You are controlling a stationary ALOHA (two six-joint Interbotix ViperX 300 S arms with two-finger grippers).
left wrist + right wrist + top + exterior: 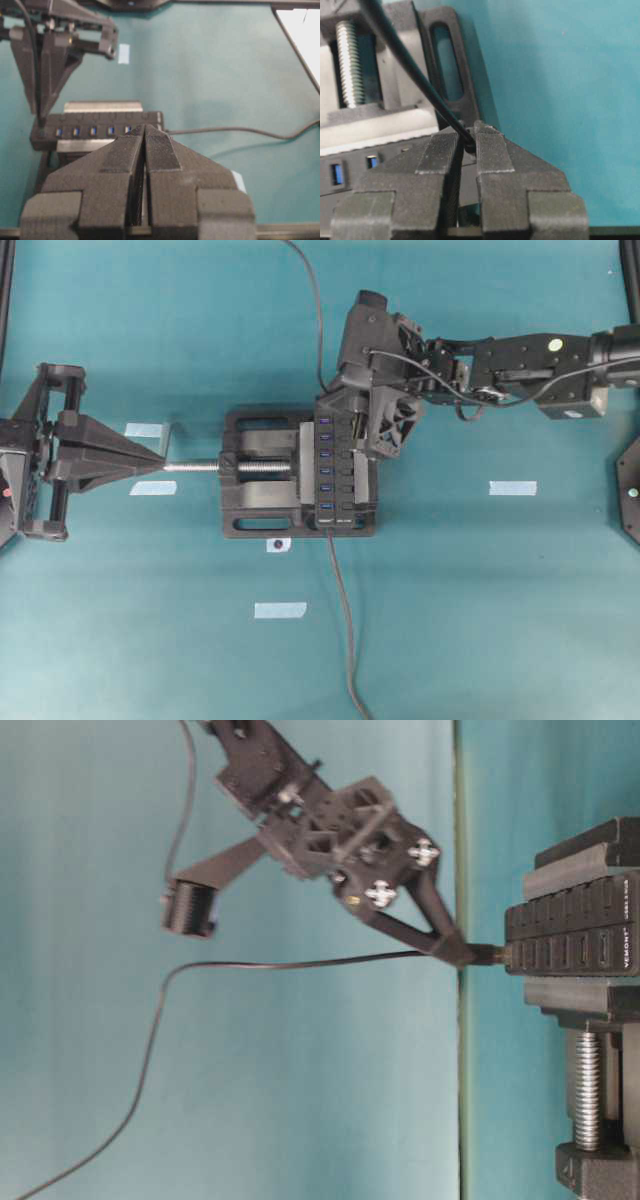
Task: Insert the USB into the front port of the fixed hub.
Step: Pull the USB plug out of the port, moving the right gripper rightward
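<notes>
Where the overhead view looks down on the teal table point(480, 620), we see the fixed hub point(327, 475) clamped in a black vise point(262, 475) at the centre, its row of blue ports running up the picture. Our right gripper point(345, 405) sits at the hub's far end; our left gripper point(160, 465) points at the tip of the vise's silver screw point(235, 467), jaws drawn together on nothing.

From table level, the right gripper point(462, 953) pinches the USB point(487, 954), whose metal tip meets the hub point(575, 935) at its end port; the cable point(250, 965) trails away.

In the left wrist view, the jaws stand closed and bare, the hub point(100, 131) beyond them.

In the right wrist view, the jaws clamp the plug where its cable point(410, 75) enters, just above the hub point(350, 170).
</notes>
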